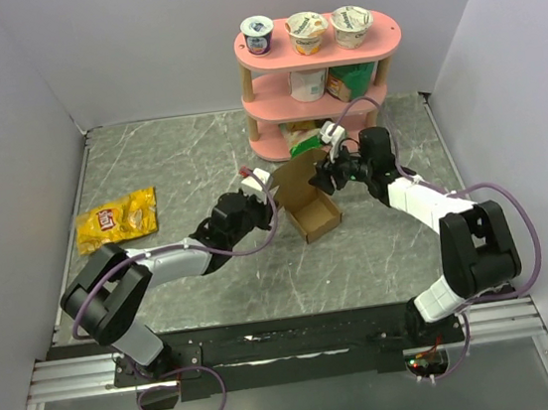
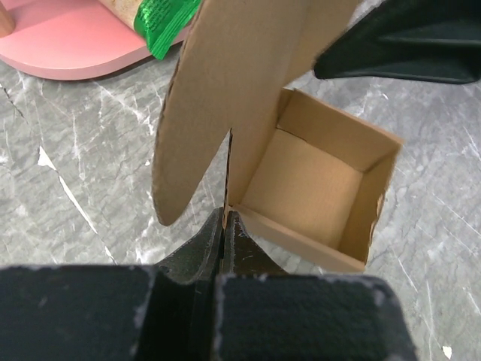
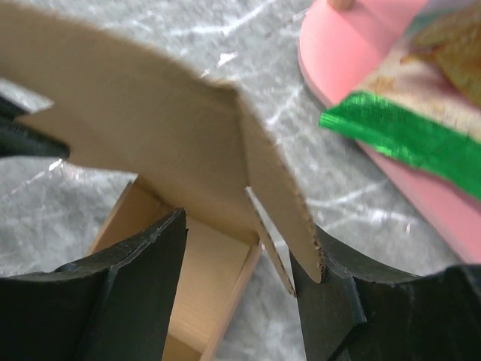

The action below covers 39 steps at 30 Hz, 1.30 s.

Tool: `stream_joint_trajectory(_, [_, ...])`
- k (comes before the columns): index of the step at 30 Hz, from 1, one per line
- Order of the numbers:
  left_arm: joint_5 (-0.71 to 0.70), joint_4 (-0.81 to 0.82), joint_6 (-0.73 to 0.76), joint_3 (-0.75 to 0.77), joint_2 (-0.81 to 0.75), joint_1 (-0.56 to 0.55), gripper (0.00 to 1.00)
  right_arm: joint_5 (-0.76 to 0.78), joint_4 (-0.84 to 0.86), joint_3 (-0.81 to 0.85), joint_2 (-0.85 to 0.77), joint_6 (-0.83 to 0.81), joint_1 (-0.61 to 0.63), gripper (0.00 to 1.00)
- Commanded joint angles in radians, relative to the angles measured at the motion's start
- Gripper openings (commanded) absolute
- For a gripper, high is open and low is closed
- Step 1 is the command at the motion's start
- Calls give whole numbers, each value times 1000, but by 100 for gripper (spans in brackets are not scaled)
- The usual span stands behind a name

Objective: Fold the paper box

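Paper box (image 1: 318, 218) sits upright and open-topped on the table (image 1: 169, 168) mid-scene, just near of the pink shelf (image 1: 277, 150), between the two grippers. The lid flap (image 1: 295, 175) stands up on its far-left side, rounded edge uppermost. Step in hand, as judged: closing the lid. To do it well, the left side should anchor the box while the right pushes the flap's outer face down about its hinge crease. The rounded tongue should go inside the opposite wall, not over it. Push slowly, since the light card could buckle or the box could slide. Left gripper (image 2: 225, 226): fingers pressed together on the thin side edge of the raised flap, above the box wall. That arm reaches low across the table from the near-left base toward the right and far. Right gripper (image 3: 240, 252): fingers apart, straddling the flap without clamping it; its edge lies close to one finger, contact unclear. That arm is folded at the elbow, its forearm angled far-left and its wrist over the flap.
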Motion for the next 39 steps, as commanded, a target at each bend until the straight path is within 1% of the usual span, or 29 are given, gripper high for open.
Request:
stream_joint_trajectory(1, [-10, -32, 12, 50, 1, 6, 1, 30, 36, -28, -66, -16, -7, 62])
stream_joint_trajectory(2, [-6, -32, 17, 49, -3, 8, 1, 32, 40, -33, -70, -15, -11, 61])
stream_joint_trajectory(5, [-4, -44, 18, 50, -9, 10, 1, 26, 34, -31, -68, -10, -14, 51])
stream_joint_trajectory(8, [-4, -50, 17, 49, -15, 11, 1, 33, -30, 8, -47, -19, -14, 31])
stream_joint_trajectory(10, [-7, -53, 18, 47, -16, 11, 1, 47, -42, 22, -42, -18, -11, 12])
stream_joint_trajectory(11, [-9, -59, 14, 49, -15, 11, 1, 48, -38, 19, -42, -13, -13, 0])
stream_joint_trajectory(13, [-18, -69, 11, 58, -13, 11, 1, 59, -42, 16, -51, -6, -11, 0])
stream_joint_trajectory(15, [-30, -82, -11, 75, -7, 11, 1, 104, -16, -8, -76, 16, 5, 0])
stream_joint_trajectory(18, [-44, -92, -63, 99, 4, 8, 1, 226, 62, -73, -123, 79, 56, 0])
stream_joint_trajectory(19, [-67, -92, -107, 103, 7, 7, 1, 264, 91, -93, -134, 99, 73, 0])
stream_joint_trajectory(20, [-76, -89, -126, 106, 8, 6, 1, 353, 118, -135, -145, 132, 99, 0])
stream_joint_trajectory(21, [-87, -78, -142, 106, 8, 5, 1, 396, 154, -152, -158, 142, 152, 0])
stream_joint_trajectory(23, [-125, -69, -173, 106, 13, -4, 1, 548, 183, -188, -162, 174, 219, 0])
stream_joint_trajectory(24, [-141, -64, -178, 107, 16, -10, 1, 626, 191, -194, -157, 185, 240, 0])
stream_joint_trajectory(25, [-156, -59, -184, 107, 23, -21, 1, 694, 218, -200, -152, 206, 289, 0])
stream_joint_trajectory(26, [-188, -55, -189, 101, 28, -26, 1, 734, 205, -205, -149, 230, 311, 0])
stream_joint_trajectory(27, [-199, -46, -190, 95, 30, -33, 1, 813, 220, -212, -146, 244, 329, 0])
stream_joint_trajectory(28, [-210, -23, -195, 89, 37, -36, 1, 844, 249, -220, -142, 267, 349, 0])
stream_joint_trajectory(32, [-263, 22, -206, 54, 43, -58, 1, 900, 220, -212, -113, 344, 395, 0])
stream_joint_trajectory(33, [-273, 26, -202, 52, 45, -69, 1, 917, 217, -209, -106, 350, 407, 0])
stream_joint_trajectory(34, [-277, 43, -193, 49, 47, -75, 1, 976, 212, -205, -103, 355, 424, 0])
stream_joint_trajectory(39, [-314, 92, -178, 15, 33, -113, 1, 1091, 217, -196, -100, 361, 483, 0])
